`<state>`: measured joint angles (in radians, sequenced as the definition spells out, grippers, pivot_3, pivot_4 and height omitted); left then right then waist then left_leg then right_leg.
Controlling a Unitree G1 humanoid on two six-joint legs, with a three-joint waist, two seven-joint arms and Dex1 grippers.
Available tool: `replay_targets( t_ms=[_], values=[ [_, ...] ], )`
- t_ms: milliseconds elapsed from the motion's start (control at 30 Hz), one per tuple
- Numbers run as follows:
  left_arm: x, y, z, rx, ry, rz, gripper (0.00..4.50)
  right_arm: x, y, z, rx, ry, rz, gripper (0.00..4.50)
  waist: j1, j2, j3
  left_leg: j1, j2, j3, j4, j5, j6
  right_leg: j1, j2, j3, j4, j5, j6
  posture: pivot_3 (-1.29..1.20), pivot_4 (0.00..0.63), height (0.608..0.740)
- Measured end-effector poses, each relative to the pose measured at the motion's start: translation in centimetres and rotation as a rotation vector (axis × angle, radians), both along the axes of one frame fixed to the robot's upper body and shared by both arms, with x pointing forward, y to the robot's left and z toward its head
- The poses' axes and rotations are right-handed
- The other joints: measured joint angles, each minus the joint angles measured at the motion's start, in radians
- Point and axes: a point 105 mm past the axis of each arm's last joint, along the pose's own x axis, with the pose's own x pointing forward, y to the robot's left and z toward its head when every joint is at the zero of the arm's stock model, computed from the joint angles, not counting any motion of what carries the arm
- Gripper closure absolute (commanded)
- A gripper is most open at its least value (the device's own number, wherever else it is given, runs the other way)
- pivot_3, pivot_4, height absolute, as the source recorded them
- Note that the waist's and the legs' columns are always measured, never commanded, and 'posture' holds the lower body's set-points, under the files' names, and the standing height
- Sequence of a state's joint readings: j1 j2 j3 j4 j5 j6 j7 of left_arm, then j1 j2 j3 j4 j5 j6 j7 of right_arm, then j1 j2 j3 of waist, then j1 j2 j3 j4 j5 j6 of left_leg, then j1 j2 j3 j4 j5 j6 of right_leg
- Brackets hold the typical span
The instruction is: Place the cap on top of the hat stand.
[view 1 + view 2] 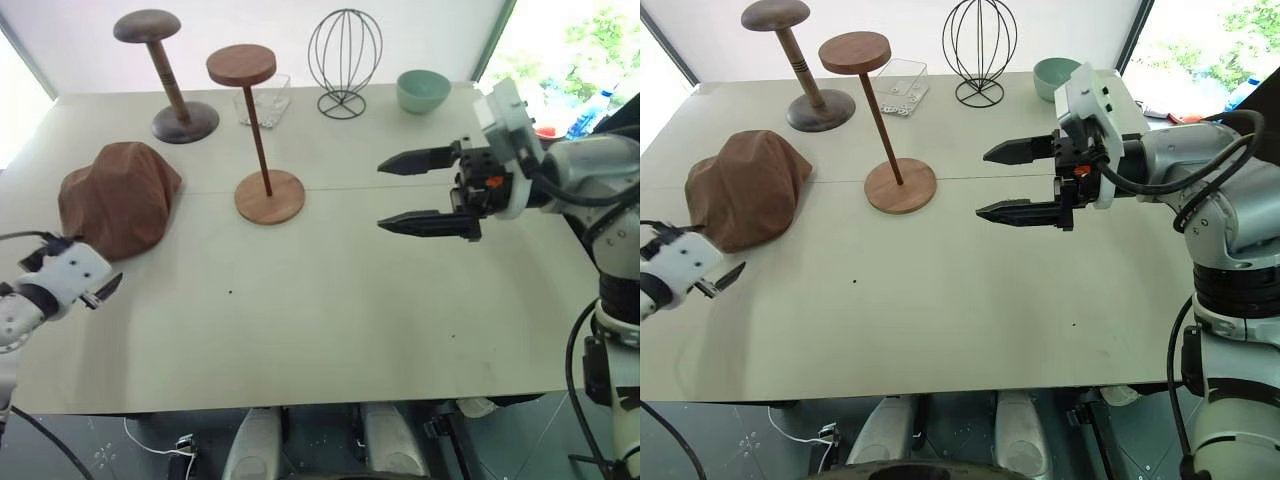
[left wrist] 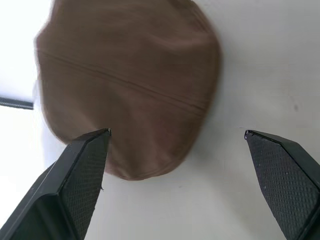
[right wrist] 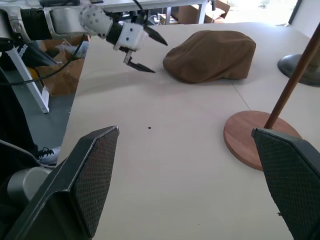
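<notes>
Pale and matte, the broad beige surface carries everything we see, with bright windows behind its far edge. Near the left edge lies the soft brown suede-like flat cap, slumped on the surface and touched by nothing. Toward the middle, closer to the far edge, stands the reddish-brown wooden hat stand with its flat disc top, thin rod and round base; its top is bare.

Along the far edge we find a darker dome-topped wooden stand, a small clear plastic box, a black wire head-shaped frame and a pale green bowl.

Our left end effector hovers low by the near-left part of the surface, just short of the cap, its black fingers spread wide with the cap's near rim between them (no contact yet). Our right end effector hangs above the surface's right half, well apart from the stand, pointing toward it with fingers spread and holding nothing.
</notes>
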<state>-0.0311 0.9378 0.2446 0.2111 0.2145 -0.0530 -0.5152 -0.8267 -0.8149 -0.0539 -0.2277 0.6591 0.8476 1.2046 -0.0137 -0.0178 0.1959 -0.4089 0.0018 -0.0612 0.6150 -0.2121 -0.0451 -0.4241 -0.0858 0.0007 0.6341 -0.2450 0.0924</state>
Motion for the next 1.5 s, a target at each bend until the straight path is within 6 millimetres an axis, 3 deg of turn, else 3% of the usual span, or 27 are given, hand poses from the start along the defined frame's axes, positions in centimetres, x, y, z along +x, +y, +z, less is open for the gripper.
replay_targets(
  t_ms=[167, 400, 600, 800, 900, 1133, 1167, 1367, 1500],
  values=[
    [2.7, 0.2, 1.0, 0.084, -0.100, 0.017, 0.00, 0.3, 0.1, 0.0, 0.018, -0.006, -0.026, 0.13, 0.001, 0.000, 0.000, 0.000, 0.000, 0.000, 0.001, 0.000, 0.000, 0.000, 0.000, 0.000, 0.001, 0.002, 0.003, 0.00, 0.150, 0.740],
    [5.0, -0.2, -0.2, 0.187, -0.169, 0.051, 0.00, 0.5, 0.1, -0.1, 0.040, -0.008, -0.069, 0.13, 0.001, 0.000, 0.000, 0.000, 0.000, 0.000, 0.001, 0.000, 0.000, 0.000, 0.001, 0.000, 0.002, 0.003, 0.005, 0.00, 0.150, 0.740],
    [5.9, 0.2, -0.3, 0.290, -0.216, 0.084, 0.00, 0.8, 0.1, 0.1, 0.055, -0.014, -0.096, 0.13, 0.001, 0.000, 0.000, 0.000, 0.000, 0.000, 0.002, 0.000, 0.000, 0.000, 0.000, 0.000, 0.003, 0.003, 0.005, 0.00, 0.150, 0.740],
    [7.1, 1.1, 0.0, 0.271, -0.263, 0.183, 0.00, 0.8, 0.2, 0.1, 0.068, -0.003, -0.106, 0.13, 0.001, -0.001, 0.000, 0.000, 0.000, 0.000, 0.004, 0.000, 0.000, 0.000, 0.001, 0.000, 0.005, 0.003, 0.005, 0.00, 0.150, 0.740],
    [7.4, 1.7, 0.3, 0.261, -0.267, 0.215, 0.78, 0.8, 0.2, 0.2, 0.069, 0.000, -0.104, 0.00, 0.000, -0.001, 0.000, 0.000, 0.000, 0.000, 0.004, 0.000, 0.000, 0.000, 0.000, 0.000, 0.005, 0.003, 0.005, 0.00, 0.150, 0.740],
    [7.7, 1.6, 0.7, 0.232, -0.288, 0.208, 4.23, 0.7, 0.5, 1.3, 0.088, -0.010, -0.099, 0.00, 0.001, -0.001, -0.001, 0.000, 0.000, 0.000, 0.004, 0.000, 0.000, -0.001, 0.000, 0.000, 0.008, 0.003, 0.005, 0.00, 0.150, 0.740],
    [7.8, 1.5, 0.8, 0.226, -0.295, 0.208, 4.46, 0.7, 0.4, 1.4, 0.094, -0.010, -0.105, 0.00, 0.001, -0.001, -0.001, 0.000, 0.000, 0.000, 0.005, 0.000, 0.000, -0.001, 0.000, 0.000, 0.008, 0.003, 0.005, 0.00, 0.150, 0.740],
    [7.6, 2.2, 2.0, 0.224, -0.309, 0.217, 4.46, 0.9, -0.3, 1.6, 0.085, -0.004, -0.132, 0.00, 0.001, -0.001, -0.001, 0.000, 0.000, 0.000, 0.006, 0.000, 0.000, -0.001, 0.000, 0.000, 0.009, 0.003, 0.005, 0.00, 0.150, 0.740],
    [7.7, 2.2, 4.8, 0.207, -0.383, 0.204, 4.46, 1.0, -0.7, 1.7, 0.067, -0.023, -0.150, 0.00, 0.000, -0.002, 0.000, 0.000, 0.000, 0.000, 0.006, 0.000, 0.000, -0.001, 0.000, 0.000, 0.010, 0.003, 0.005, 0.00, 0.150, 0.740]
  ],
)
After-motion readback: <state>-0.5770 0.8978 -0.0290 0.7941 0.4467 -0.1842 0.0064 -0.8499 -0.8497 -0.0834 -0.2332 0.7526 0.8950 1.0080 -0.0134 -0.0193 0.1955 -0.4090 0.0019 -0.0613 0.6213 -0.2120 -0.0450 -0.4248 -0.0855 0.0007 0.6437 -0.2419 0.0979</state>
